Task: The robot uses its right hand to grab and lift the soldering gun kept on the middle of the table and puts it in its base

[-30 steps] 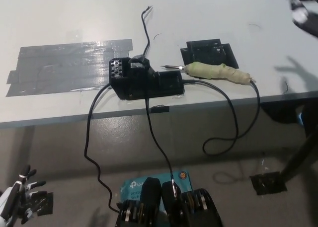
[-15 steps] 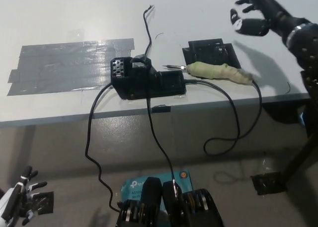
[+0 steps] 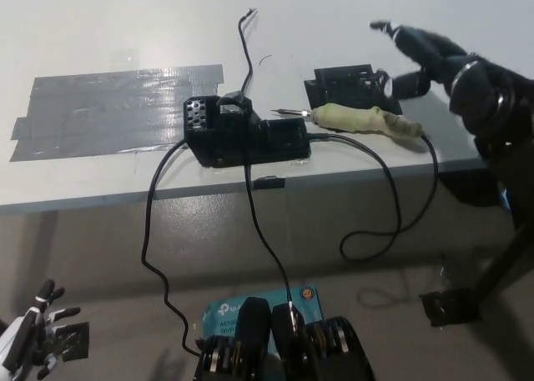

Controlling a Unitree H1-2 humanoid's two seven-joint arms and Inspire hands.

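The soldering gun (image 3: 367, 121) lies on the white table (image 3: 334, 22), its handle wrapped in pale green tape and its metal tip pointing left. Its black cord (image 3: 400, 206) loops off the table's front edge. The black base (image 3: 242, 132) sits just left of the tip, near the table's front. My black right hand (image 3: 421, 60) hovers open above and to the right of the gun's handle, fingers spread, not touching it. My white left hand (image 3: 29, 335) rests open at the lower left, below table level.
A black flat mount (image 3: 350, 85) lies behind the gun. Grey tape patches (image 3: 117, 106) cover the table's left part. Cables (image 3: 154, 231) hang from the base toward the floor. A teal box (image 3: 250, 308) sits on the floor below.
My right hand has come down and toward me from the upper right, now closer to the gun's handle. The gun and base have not moved.
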